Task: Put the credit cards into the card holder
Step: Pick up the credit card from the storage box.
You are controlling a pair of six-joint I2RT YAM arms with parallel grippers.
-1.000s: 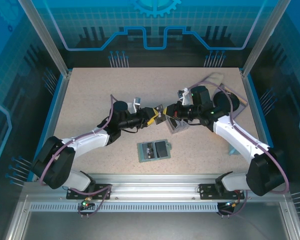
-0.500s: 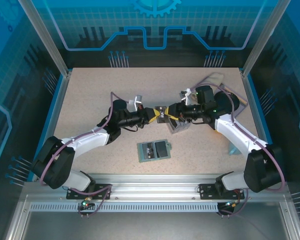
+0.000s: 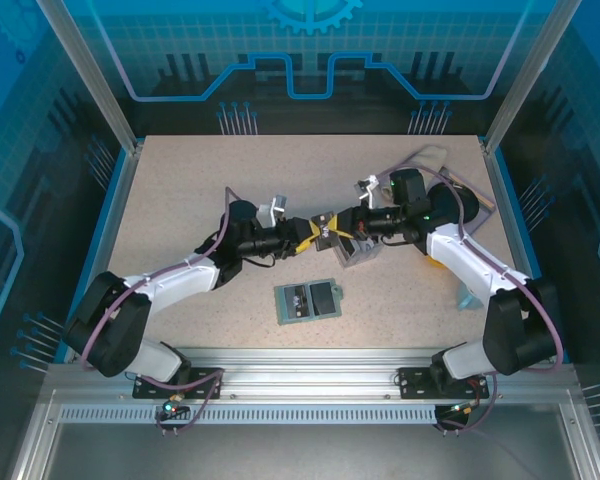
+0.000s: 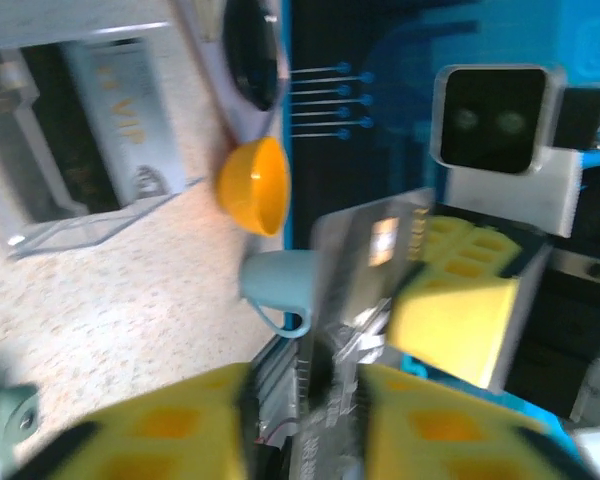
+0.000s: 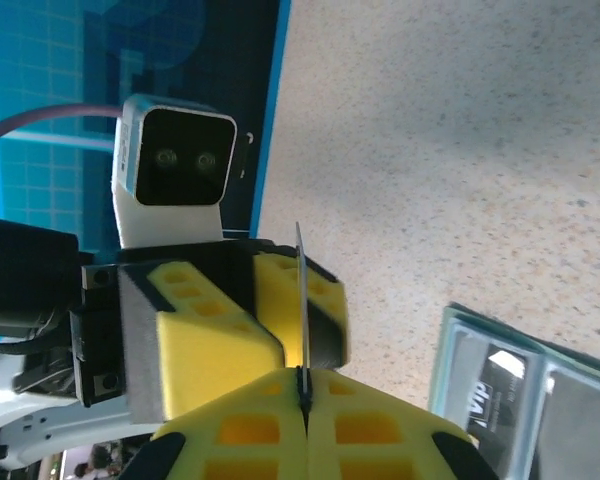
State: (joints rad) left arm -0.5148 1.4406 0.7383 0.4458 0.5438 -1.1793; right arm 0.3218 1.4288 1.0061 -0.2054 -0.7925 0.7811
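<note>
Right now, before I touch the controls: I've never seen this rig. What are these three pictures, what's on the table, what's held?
Two robot arms are bolted at the near edge of a table. The overhead picture looks down from behind them; the other two come from a camera on each wrist. Mid-table, the arms meet tip to tip. The right claw is shut on a thin card, seen edge-on from its wrist. The left claw has its fingers apart on either side of that card. Nearer the bases lies the open card holder; a clear plastic box sits beside the right claw.
</note>
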